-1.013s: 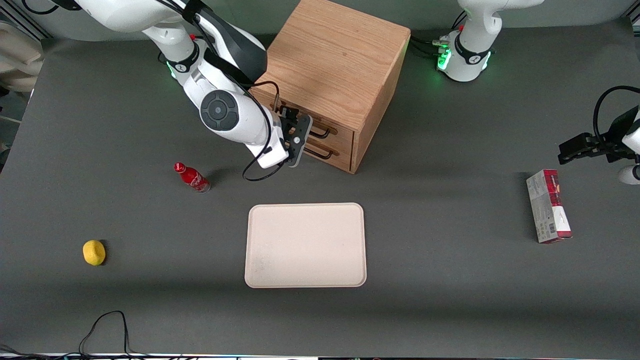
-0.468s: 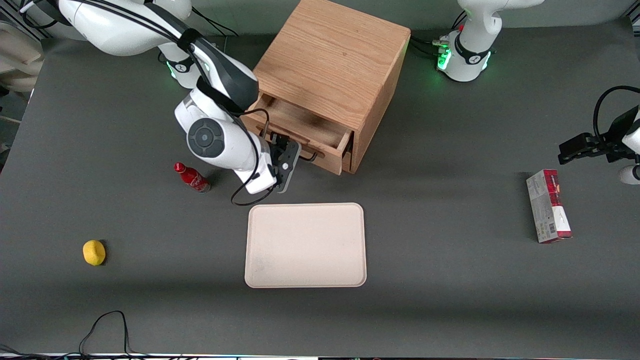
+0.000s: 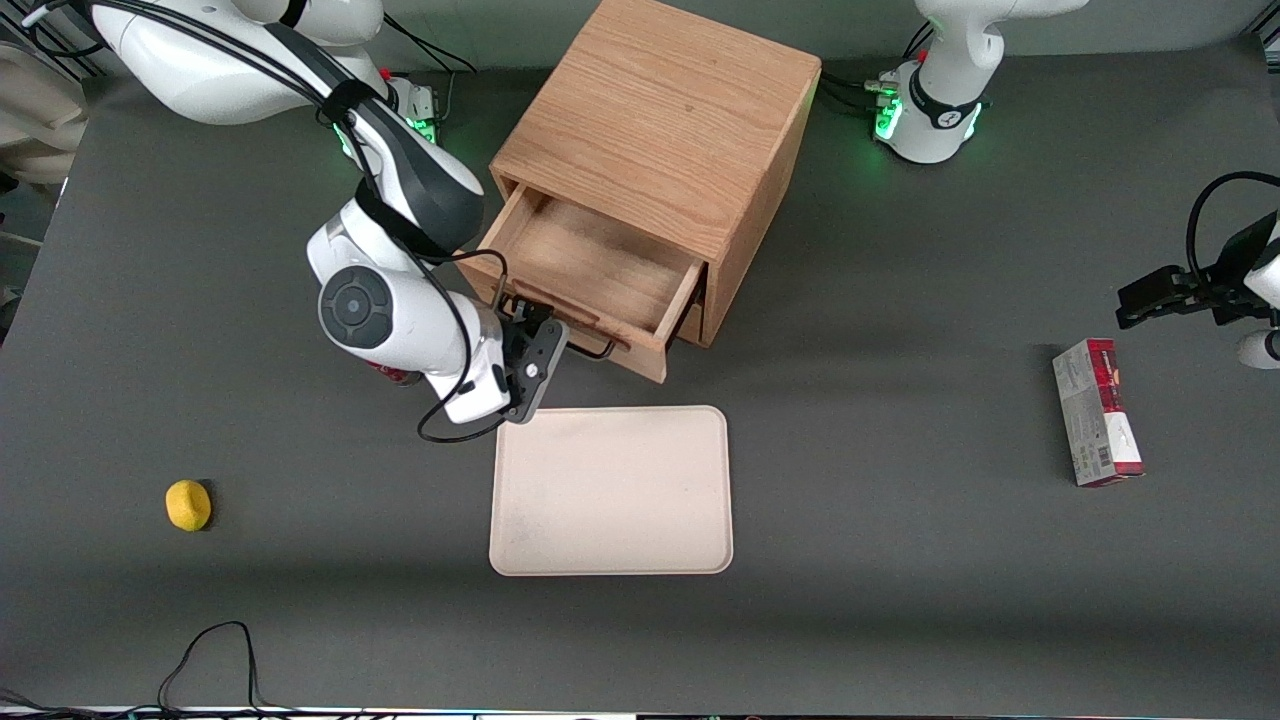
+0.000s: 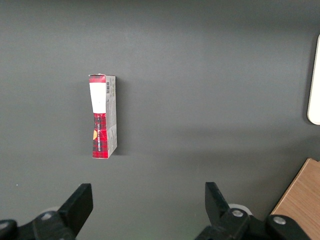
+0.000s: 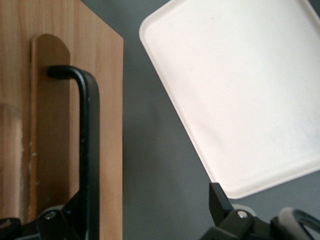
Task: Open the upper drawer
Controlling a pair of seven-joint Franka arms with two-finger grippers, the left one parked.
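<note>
Front view | upper drawer (image 3: 590,262) pulled farther out | gripper (image 3: 535,345) at handle

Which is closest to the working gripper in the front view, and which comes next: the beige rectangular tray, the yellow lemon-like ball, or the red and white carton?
The gripper is at the open upper drawer's black handle.
1. Beige rectangular tray: just nearer the front camera than the gripper.
2. Yellow lemon-like ball: toward the working arm's end.
3. Red and white carton: toward the parked arm's end.
</note>
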